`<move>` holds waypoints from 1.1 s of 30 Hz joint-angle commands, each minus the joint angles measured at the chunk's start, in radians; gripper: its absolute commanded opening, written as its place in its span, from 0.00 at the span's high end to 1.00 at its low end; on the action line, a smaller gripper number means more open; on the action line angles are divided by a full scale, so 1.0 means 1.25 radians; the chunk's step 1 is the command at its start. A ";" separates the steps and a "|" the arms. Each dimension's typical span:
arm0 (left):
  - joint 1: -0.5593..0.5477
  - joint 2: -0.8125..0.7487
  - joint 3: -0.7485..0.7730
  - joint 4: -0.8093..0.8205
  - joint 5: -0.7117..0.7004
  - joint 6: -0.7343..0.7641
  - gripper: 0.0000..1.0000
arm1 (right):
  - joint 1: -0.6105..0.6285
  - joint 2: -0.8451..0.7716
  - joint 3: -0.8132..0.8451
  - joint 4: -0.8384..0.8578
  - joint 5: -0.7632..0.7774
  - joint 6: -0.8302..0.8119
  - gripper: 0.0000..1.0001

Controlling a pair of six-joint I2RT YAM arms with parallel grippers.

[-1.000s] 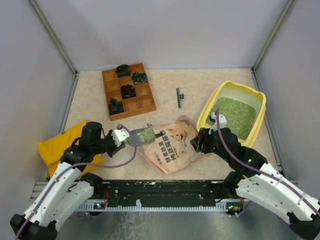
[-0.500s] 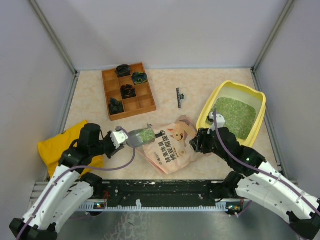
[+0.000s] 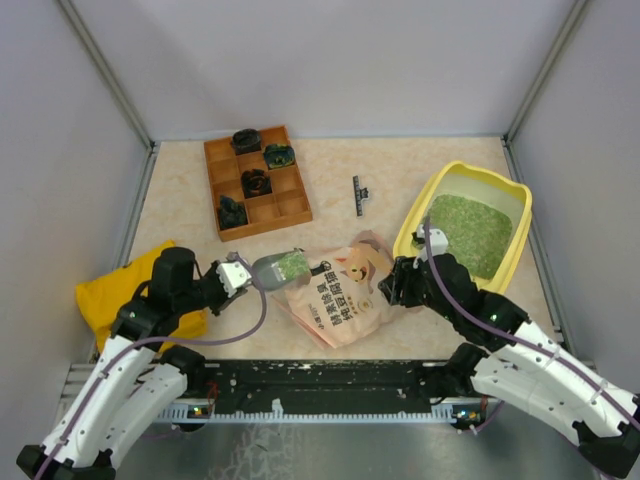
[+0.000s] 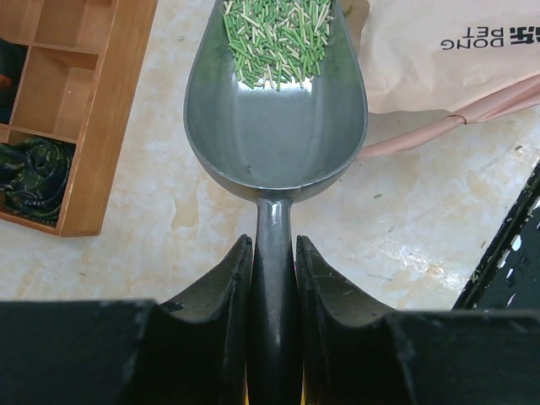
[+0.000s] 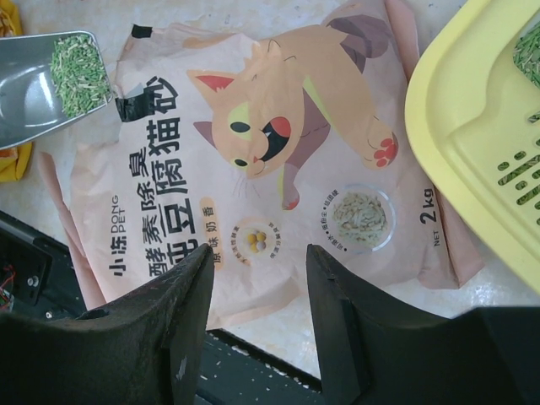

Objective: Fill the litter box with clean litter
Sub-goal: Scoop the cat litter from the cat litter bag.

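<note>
Between left gripper point(image 4: 273, 251) and yellow plastic litter box point(image 3: 412, 228): pink cat-print pouch point(image 3: 340, 292). Left gripper clamps grey scoop point(image 4: 274, 135), green litter granules point(image 4: 274, 38) ahead in bowl. Right gripper point(image 5: 259, 255) agape, empty.

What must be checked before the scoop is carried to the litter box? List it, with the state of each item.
1. Grip: left jaws shut on the handle of the scoop: ok.
2. Load: clean litter lies in the front of the bowl: ok.
3. Scoop held level: cannot tell.
4. Path: the pouch and the right arm stand between the scoop and the litter box, so a raised route is probably needed: not ok.
5. Right jaws: open above the pouch, holding nothing: ok.
6. Room in the litter box: the green layer lies below the rim: ok.
</note>
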 commanded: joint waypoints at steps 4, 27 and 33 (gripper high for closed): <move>0.004 -0.012 0.037 0.014 0.016 0.012 0.99 | -0.005 0.003 0.034 0.035 -0.005 -0.005 0.52; 0.004 0.011 0.121 0.105 0.123 -0.135 0.99 | -0.005 -0.010 0.095 0.003 0.005 0.018 0.52; 0.004 0.036 0.082 0.278 0.234 -0.230 0.99 | -0.005 -0.043 0.161 -0.028 0.052 0.010 0.52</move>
